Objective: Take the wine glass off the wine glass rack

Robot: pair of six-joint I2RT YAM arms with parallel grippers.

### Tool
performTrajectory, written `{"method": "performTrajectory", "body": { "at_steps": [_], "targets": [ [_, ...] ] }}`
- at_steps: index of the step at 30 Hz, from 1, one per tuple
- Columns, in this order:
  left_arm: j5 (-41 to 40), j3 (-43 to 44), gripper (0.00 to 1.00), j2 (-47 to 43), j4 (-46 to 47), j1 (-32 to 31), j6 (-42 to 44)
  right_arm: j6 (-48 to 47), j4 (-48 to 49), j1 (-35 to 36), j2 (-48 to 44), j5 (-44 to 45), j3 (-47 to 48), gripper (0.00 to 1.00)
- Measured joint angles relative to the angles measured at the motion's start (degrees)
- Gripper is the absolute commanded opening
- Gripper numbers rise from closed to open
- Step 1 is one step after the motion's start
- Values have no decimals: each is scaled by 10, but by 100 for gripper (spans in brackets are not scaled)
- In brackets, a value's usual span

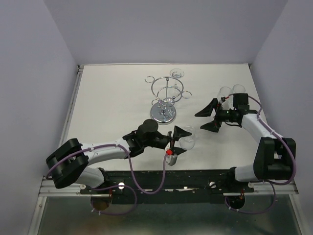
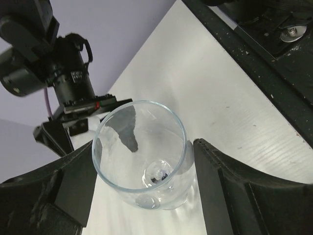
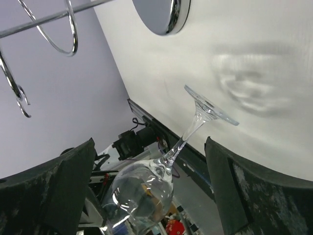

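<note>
Wine glass within left claw

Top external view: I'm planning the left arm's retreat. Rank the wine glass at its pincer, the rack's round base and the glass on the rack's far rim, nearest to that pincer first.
1. Wine glass, in the left pincer itself.
2. Rack base, just beyond, slightly left.
3. Far-rim glass, at the rack's back edge.

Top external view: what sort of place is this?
Likely a robot lab test cell: white table boxed in by plain lavender walls, two arms bolted to a rail at its near edge, with a wine glass rack and glasses as props.
</note>
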Motion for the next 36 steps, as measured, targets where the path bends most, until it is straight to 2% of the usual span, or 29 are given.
{"method": "performTrajectory", "body": {
  "at_steps": [8, 19, 25, 31, 36],
  "targets": [
    [0, 45, 75, -26, -101, 20, -130, -65, -9, -19, -18, 23, 20, 100],
    [-15, 73, 77, -26, -146, 29, -320, -224, -22, -20, -107, 53, 55, 100],
    [-27, 76, 85, -17, -140, 29, -356, -298, -48, -20, -144, 71, 55, 100],
    [-42, 86, 99, -10, -139, 30, -366, -348, -75, -21, -168, 82, 56, 100],
    [-56, 105, 99, -13, -152, 30, -368, -402, -91, -21, -192, 102, 57, 100]
  ]
}}
